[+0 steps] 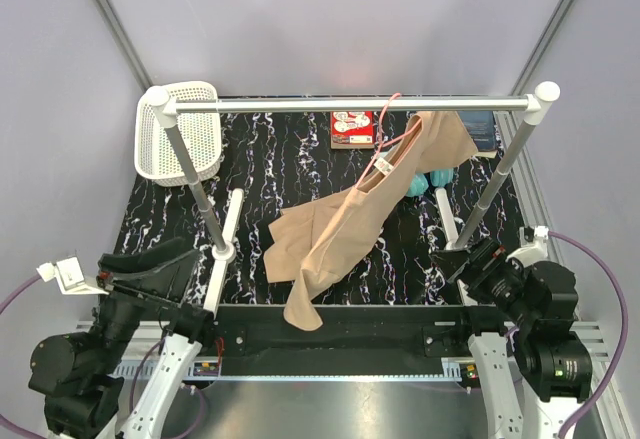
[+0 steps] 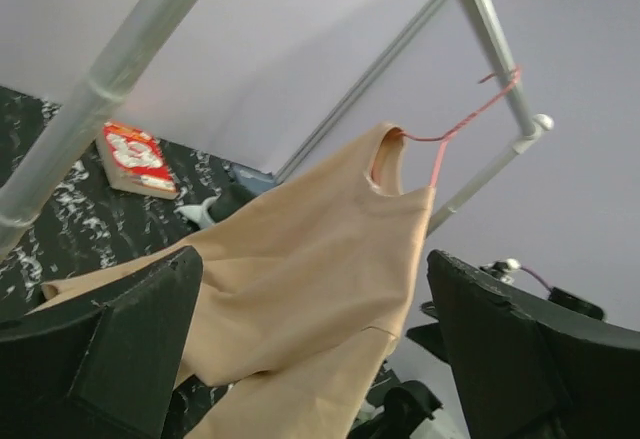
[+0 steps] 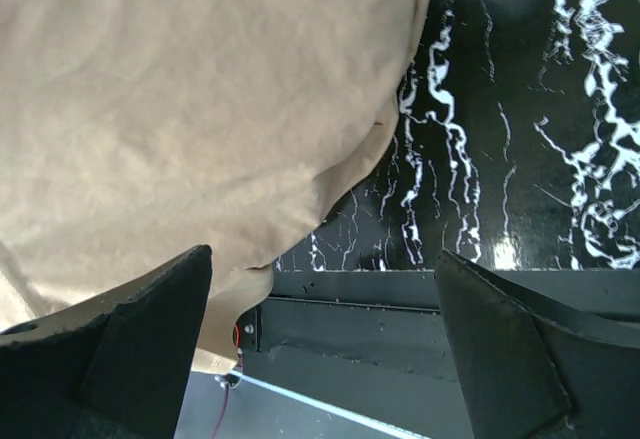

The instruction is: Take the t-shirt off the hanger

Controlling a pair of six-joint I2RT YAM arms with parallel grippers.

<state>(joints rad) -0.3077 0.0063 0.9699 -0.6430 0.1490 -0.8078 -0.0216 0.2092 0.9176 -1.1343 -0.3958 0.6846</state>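
T-shirt (image 1: 340, 229) on pink hanger (image 2: 465, 119), hooked over rail (image 1: 350, 105) toward far right corner of table (image 1: 260, 169), hem trailing to near edge. Left gripper (image 2: 315, 299), right gripper (image 3: 325, 304): both wide open, empty.

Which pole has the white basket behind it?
The left pole: the white basket sits behind it. The right pole has none.

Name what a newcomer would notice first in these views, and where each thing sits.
The tan t-shirt dominates: it hangs from a pink wire hanger hooked on the white rail, draping slantwise toward the near edge of the black marbled table. A white mesh basket is at the table's far left corner; the left gripper and right gripper stand open at the near corners.
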